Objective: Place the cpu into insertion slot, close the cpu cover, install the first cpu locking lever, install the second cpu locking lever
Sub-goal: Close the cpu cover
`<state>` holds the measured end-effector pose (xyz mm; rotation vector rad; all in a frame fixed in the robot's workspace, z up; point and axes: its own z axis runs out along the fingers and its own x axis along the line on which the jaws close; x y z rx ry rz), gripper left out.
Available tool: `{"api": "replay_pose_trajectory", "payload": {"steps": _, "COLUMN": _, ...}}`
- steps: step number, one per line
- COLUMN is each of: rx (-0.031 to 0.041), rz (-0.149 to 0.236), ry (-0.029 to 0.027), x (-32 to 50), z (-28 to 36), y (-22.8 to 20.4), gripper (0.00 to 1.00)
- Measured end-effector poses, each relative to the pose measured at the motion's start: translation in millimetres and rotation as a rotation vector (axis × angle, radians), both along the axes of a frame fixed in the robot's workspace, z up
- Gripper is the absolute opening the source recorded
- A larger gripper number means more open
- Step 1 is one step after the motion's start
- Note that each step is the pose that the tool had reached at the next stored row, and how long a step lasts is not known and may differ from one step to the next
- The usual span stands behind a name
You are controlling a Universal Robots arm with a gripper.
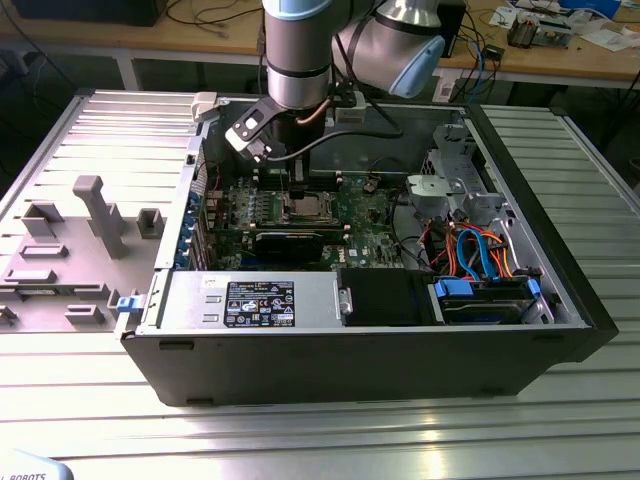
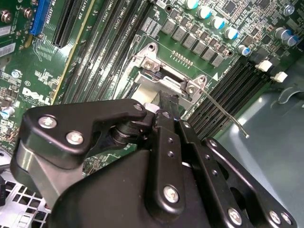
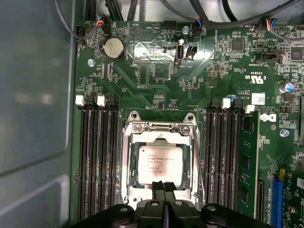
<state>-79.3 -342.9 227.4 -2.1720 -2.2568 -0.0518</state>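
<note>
The pincer (image 2: 166, 102) is matt black, built of angular linkage plates fastened with silver screws (image 2: 171, 194). Above it the arm (image 1: 297, 50) is a silver-grey tube with pale blue joint caps (image 1: 415, 65). A black-and-white module (image 1: 250, 128) sits just above the pincer, at the wrist.

1. Computer case (image 1: 350, 365): you see it lying open on a slatted metal table (image 1: 400, 440).
2. Green motherboard (image 3: 156, 66): note the round coin battery (image 3: 113, 47) and the long black memory slots (image 3: 97, 156), set in two banks.
3. Silver power supply (image 1: 250, 300): find it along the case's near wall, with blue and orange cables (image 1: 470, 250) towards the exterior view's right.
4. Grey tray (image 1: 60, 245): look to the exterior view's left of the case; upright grey blocks (image 1: 90, 200) stand on it.
</note>
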Motion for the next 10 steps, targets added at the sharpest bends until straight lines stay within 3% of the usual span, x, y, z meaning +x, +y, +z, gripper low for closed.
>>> {"api": "replay_pose_trajectory", "payload": {"steps": 10, "rx": 0.0001, "rz": 0.000, "ry": -0.0002, "x": -0.4, "z": -0.5, "y": 0.0, "gripper": 0.11}}
